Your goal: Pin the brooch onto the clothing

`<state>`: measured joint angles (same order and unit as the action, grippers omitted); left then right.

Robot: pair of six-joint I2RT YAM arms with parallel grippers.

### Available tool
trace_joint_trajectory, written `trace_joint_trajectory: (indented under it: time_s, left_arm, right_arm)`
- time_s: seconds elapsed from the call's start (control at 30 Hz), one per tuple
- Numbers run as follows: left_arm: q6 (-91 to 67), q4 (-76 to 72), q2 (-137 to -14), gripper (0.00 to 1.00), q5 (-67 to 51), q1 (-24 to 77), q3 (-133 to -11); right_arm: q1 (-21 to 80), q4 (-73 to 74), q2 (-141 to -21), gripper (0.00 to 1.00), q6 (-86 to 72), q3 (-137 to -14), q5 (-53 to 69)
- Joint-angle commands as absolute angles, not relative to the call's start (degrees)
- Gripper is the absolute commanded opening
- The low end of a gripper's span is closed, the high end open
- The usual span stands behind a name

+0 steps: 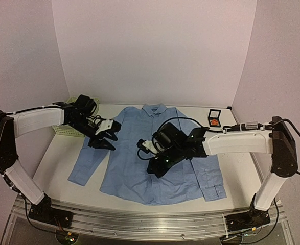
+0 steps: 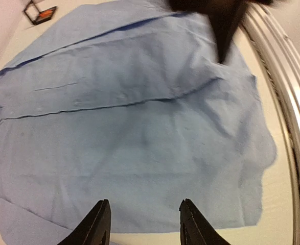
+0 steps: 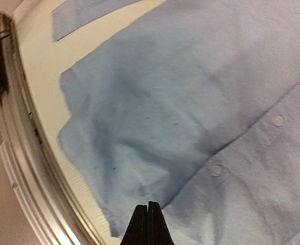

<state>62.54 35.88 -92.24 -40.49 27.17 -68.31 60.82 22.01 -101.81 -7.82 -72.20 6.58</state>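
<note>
Jaws are hanging empty above the light blue cotton shirt [image 1: 134, 173], left gripper [image 2: 144, 205] parted, right gripper [image 3: 148, 208] closed, with the tiny orange-red brooch [image 1: 215, 122] lying unpinned beside it.

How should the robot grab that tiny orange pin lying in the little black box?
Probably pinch the brooch across its width, coming straight down from above: it seems to lie flat inside the open black box, whose walls would block fingers arriving from the side.
</note>
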Motion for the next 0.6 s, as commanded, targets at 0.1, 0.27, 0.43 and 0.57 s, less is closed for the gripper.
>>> trace_joint_trajectory:
  time_s: [0.1, 0.27, 0.43, 0.57]
  left_arm:
    - [83.74, 40.66, -82.19, 0.62, -39.26, 31.48, -49.16]
    - [85.87, 35.34, -79.91, 0.71, -34.65, 34.01, -41.05]
    - [85.02, 32.14, -80.55, 0.70, -33.32, 35.50, -39.00]
    - [83.30, 27.56, -82.86, 0.69, -30.98, 36.69, -36.64]
  right_arm:
    - [57.67, 21.80, -109.45, 0.12, -13.75, -76.57, 4.60]
    - [57.32, 21.78, -113.55, 0.16, -17.50, -79.73, 0.67]
    - [57.17, 21.76, -114.87, 0.15, -20.11, -79.30, -1.60]
    - [56.97, 21.62, -115.40, 0.15, -20.86, -77.75, -2.16]
